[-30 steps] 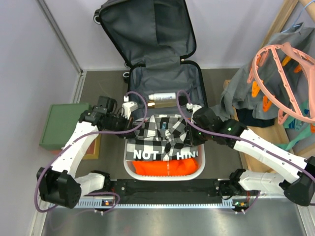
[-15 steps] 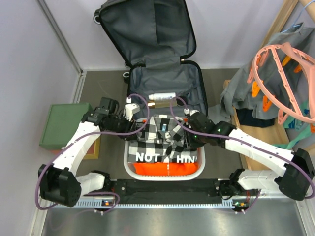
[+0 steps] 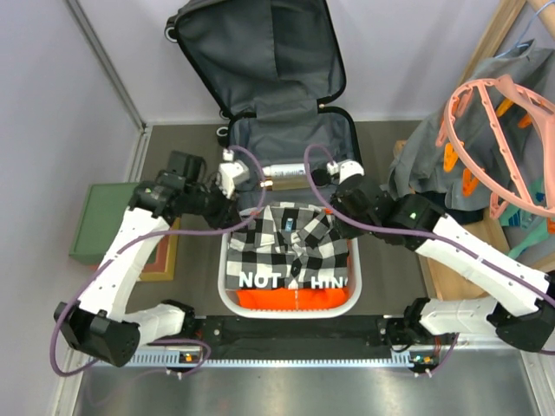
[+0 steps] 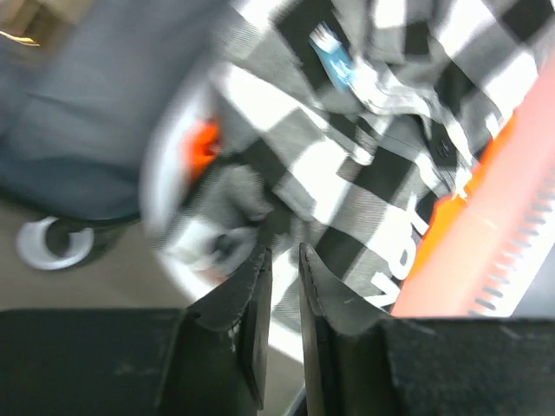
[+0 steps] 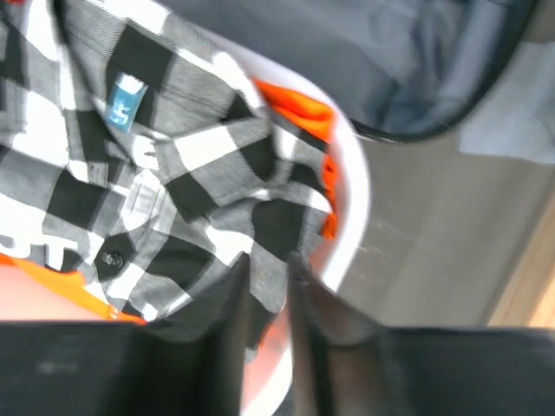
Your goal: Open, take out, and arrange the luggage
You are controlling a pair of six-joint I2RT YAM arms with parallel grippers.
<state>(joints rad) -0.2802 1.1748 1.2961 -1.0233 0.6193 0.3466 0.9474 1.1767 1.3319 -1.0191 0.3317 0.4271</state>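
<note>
Dark worktop (image 3: 173, 143), open grey-lined wheeled suitcase (image 3: 286, 139) just beyond left tool (image 4: 282, 251) and right tool (image 5: 269, 260), both barely parted, empty above checked black-and-white shirt (image 3: 290, 243) in white perforated basket (image 3: 227, 295); unpacking underway, next probably white bottle (image 3: 286, 171) ahead.

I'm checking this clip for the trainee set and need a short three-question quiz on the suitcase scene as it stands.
1. True or false: the luggage is zipped shut.
2. The checked shirt lies on: A) the white basket; B) the green box; C) the luggage lining.
3. What do the left tool and the right tool hold?
Key: 1 false, it lies open with the lid up. 2 A. 3 nothing; both are empty, jaws slightly apart.
</note>
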